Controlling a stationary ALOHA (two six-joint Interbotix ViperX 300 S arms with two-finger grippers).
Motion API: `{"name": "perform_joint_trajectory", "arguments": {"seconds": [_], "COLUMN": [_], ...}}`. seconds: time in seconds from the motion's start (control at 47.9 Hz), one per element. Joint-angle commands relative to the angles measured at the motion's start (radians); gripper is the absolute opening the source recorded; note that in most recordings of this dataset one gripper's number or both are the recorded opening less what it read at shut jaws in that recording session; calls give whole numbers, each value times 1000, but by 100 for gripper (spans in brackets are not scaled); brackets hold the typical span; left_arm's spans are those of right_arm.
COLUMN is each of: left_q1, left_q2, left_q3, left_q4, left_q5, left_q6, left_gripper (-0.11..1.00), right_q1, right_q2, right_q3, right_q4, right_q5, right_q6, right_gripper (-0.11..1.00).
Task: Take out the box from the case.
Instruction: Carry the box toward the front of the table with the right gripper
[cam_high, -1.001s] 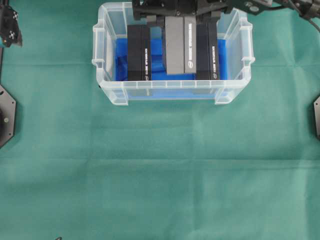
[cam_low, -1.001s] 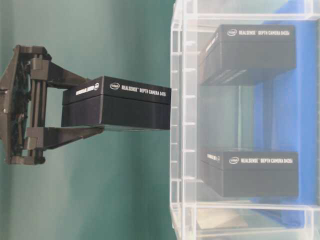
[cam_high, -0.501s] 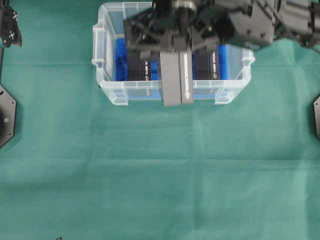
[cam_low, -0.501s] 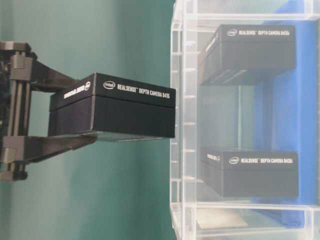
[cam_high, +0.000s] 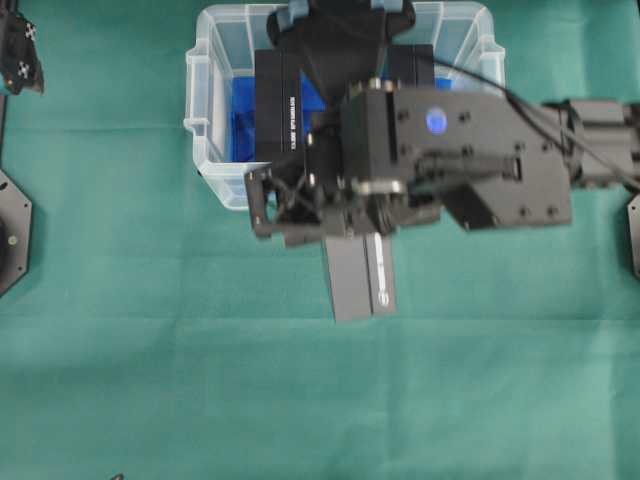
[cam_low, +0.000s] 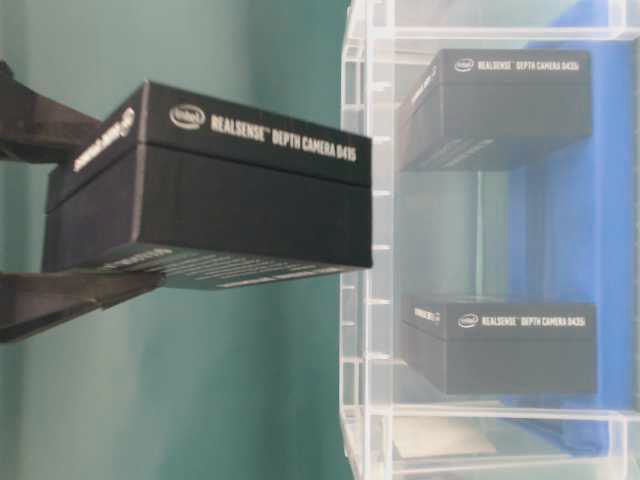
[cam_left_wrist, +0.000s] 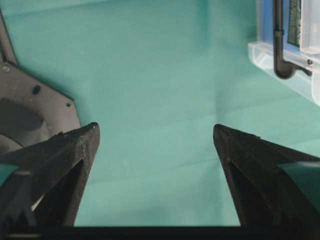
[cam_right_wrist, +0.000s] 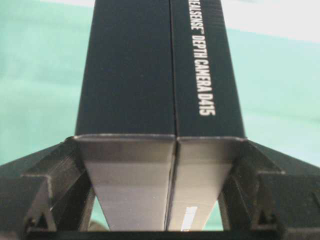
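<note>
Underfoot, so to speak, everything rests on a green cloth that covers the whole table; its faint fold lines show in the overhead view, and nothing of the room beyond it can be seen. Far to the left of the case, the left gripper hangs over bare cloth with its jaws spread wide and nothing between them. The case itself is a clear plastic bin with a blue bottom, and two black boxes stand inside it, each printed "REALSENSE DEPTH CAMERA D435" beside an Intel logo. Just in front of the case's near wall, outside it and above the cloth, the right gripper clamps the box by its two long sides. White lettering on that box reads "REALSENSE DEPTH CAMERA D415".
</note>
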Motion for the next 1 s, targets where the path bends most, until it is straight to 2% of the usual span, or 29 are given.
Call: {"name": "perform_joint_trajectory", "arguments": {"seconds": [0.0,0.459,0.981], "left_q1": [5,3,5], "left_q2": [-3,-5,-5], "left_q3": [-9,-9,-9], "left_q4": [2,0,0], "left_q5": [-3,-3,-3], "left_q6": [-2,-2,-2], "left_gripper": [96,96,96], "right_q1": [29,143,144], "right_q2": [-35,-29,-25], "right_q3": [-29,-29,-25], "right_q4": [-5,0,-2], "right_q5": [2,0,2], "right_q6": [20,160,158], "right_gripper": [66,66,66]}}
